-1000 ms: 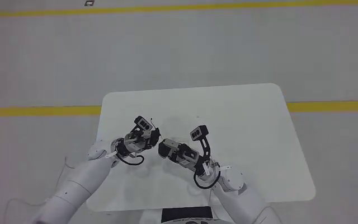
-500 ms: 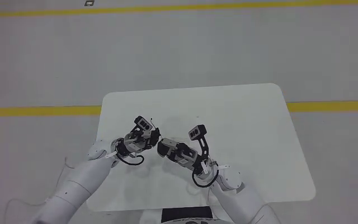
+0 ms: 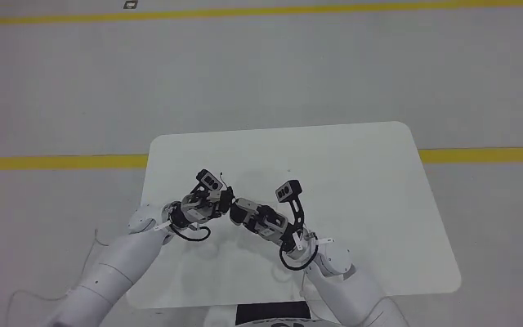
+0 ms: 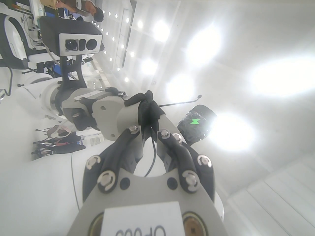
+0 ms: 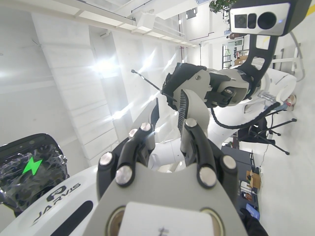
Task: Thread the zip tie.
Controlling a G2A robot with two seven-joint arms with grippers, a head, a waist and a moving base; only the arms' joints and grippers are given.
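There is one zip tie (image 4: 179, 102), black and thin. The tools are two: the left tool (image 3: 224, 201) and the right tool (image 3: 234, 214). The wrist cameras are also two, the left wrist camera (image 3: 209, 179) and the right wrist camera (image 3: 289, 190). There is one white surface (image 3: 368, 163). On the floor run two yellow lines, the far line (image 3: 245, 11) and the near line (image 3: 73, 161).

Clamped left tool (image 4: 149, 117) closely faces parted right tool (image 5: 169, 104).
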